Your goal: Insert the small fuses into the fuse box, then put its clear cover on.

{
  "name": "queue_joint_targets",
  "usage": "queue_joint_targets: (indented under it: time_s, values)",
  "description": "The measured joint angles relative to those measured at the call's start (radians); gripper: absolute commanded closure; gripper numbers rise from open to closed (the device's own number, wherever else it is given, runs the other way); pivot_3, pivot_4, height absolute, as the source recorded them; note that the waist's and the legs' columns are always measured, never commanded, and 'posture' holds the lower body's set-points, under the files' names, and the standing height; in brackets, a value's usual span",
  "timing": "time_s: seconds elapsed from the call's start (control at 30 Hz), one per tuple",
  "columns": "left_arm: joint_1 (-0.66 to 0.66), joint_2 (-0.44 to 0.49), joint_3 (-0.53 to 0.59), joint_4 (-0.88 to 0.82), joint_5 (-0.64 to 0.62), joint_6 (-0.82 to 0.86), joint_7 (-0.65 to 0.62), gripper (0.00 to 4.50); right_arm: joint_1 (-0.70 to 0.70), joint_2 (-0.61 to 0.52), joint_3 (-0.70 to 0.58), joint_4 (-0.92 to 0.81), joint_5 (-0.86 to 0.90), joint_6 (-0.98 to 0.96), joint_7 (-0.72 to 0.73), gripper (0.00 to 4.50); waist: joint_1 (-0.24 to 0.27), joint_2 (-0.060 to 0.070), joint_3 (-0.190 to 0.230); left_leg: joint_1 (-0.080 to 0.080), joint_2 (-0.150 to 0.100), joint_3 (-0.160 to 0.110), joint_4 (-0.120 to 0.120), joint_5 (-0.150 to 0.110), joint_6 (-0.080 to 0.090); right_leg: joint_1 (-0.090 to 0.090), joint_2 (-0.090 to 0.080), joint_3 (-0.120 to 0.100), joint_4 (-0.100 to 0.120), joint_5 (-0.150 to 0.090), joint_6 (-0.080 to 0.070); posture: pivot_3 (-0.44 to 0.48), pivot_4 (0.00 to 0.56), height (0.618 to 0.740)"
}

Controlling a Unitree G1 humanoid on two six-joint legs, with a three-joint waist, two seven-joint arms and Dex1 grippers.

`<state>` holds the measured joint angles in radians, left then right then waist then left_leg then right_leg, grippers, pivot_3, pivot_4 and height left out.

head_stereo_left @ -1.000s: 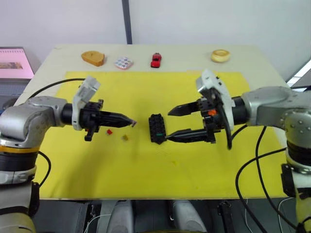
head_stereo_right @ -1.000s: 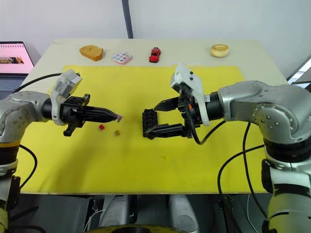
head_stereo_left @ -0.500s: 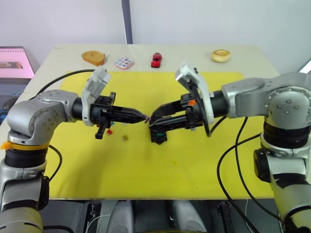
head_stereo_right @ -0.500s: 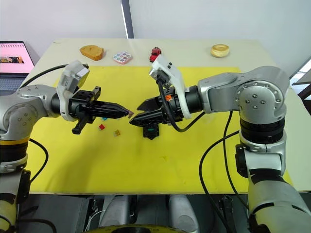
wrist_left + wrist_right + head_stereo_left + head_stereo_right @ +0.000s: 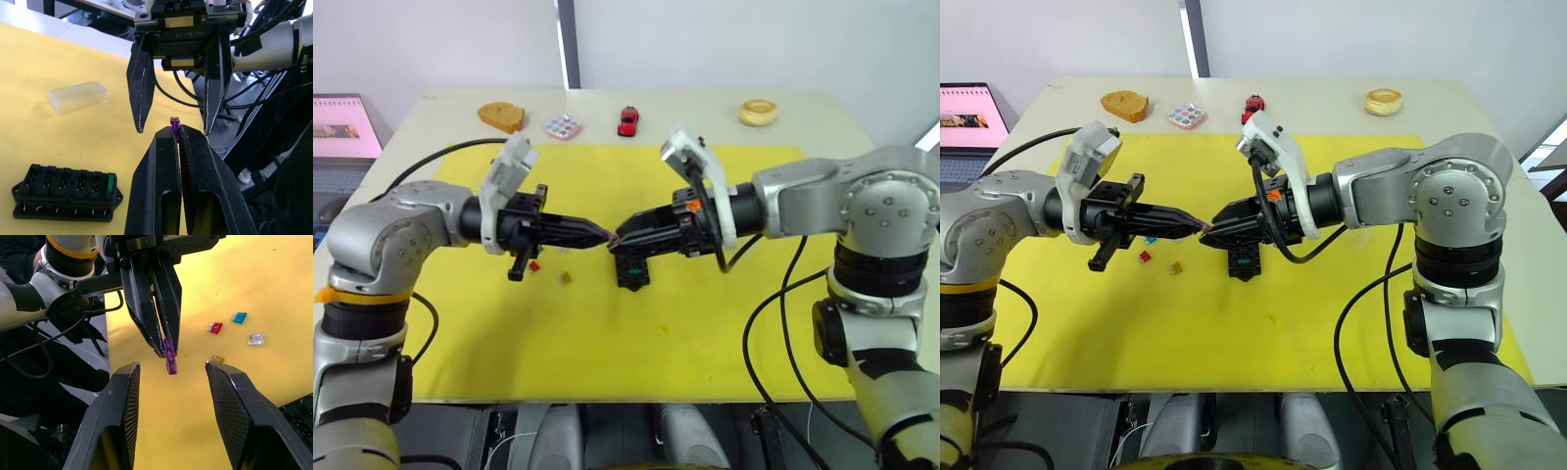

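I've got the left gripper clamped on the purple fuse, held up mid-bench for a handover; my right gripper waits spread around it. The fuse box sits below, green fuse in, clear cover lying beside it.

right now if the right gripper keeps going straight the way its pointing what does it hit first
Most likely the purple fuse, pinched at the tips of the left gripper. The right gripper is open and faces it head-on, the fuse lined up with the gap between its fingers. Depth is hard to judge, but nothing else sits between them.
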<state>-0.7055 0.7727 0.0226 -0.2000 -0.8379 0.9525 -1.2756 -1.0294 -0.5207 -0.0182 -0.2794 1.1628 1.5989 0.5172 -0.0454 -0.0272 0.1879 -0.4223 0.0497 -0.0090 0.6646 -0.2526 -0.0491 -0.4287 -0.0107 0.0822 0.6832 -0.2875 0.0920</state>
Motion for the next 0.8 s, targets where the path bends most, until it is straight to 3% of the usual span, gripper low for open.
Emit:
queue_joint_targets:
  time_s: [0.1, 0.2, 0.3, 0.67, 0.8]
  values:
    - [0.000, 0.000, 0.000, 0.000, -0.003, 0.000, 0.006, 4.50, 0.000, 0.002, 0.000, 0.000, 0.000, 0.001, 0.000, 2.26, 0.000, 0.000, 0.000, 0.000, 0.000, 0.000, 0.000, 0.000, 0.000, 0.000, 0.000, 0.000, 0.000, 0.000, 0.000, 0.000, 0.150, 0.740]
    - [0.000, 0.001, 0.000, -0.002, -0.004, 0.000, 0.012, 4.50, -0.001, 0.003, 0.000, 0.001, 0.000, 0.001, 0.000, 3.04, 0.000, 0.000, 0.000, 0.000, 0.000, 0.000, 0.000, 0.000, 0.000, 0.000, 0.000, 0.000, 0.000, 0.000, 0.000, 0.000, 0.150, 0.740]
    - [0.001, 0.001, 0.000, -0.007, -0.004, 0.000, 0.016, 4.50, -0.003, 0.003, 0.000, 0.006, 0.000, 0.001, 0.002, 4.48, 0.000, 0.000, 0.000, 0.000, 0.000, 0.000, 0.000, 0.000, 0.000, 0.000, 0.000, 0.000, 0.000, 0.000, 0.000, 0.000, 0.150, 0.740]
    - [0.001, 0.002, 0.000, -0.010, -0.005, -0.002, 0.016, 4.50, -0.008, 0.002, 0.000, 0.008, 0.000, 0.005, 0.011, 4.48, 0.000, 0.000, 0.000, 0.000, 0.000, 0.000, 0.000, 0.000, 0.000, 0.000, 0.000, 0.000, 0.000, 0.000, 0.000, 0.000, 0.150, 0.740]
    - [0.001, 0.014, -0.009, -0.012, 0.005, -0.003, 0.016, 3.07, -0.008, -0.007, 0.004, 0.005, -0.004, 0.000, 0.020, 4.50, 0.000, 0.000, 0.000, 0.000, 0.000, 0.000, 0.000, 0.000, 0.000, 0.000, 0.000, 0.000, 0.000, 0.000, 0.000, 0.000, 0.150, 0.740]
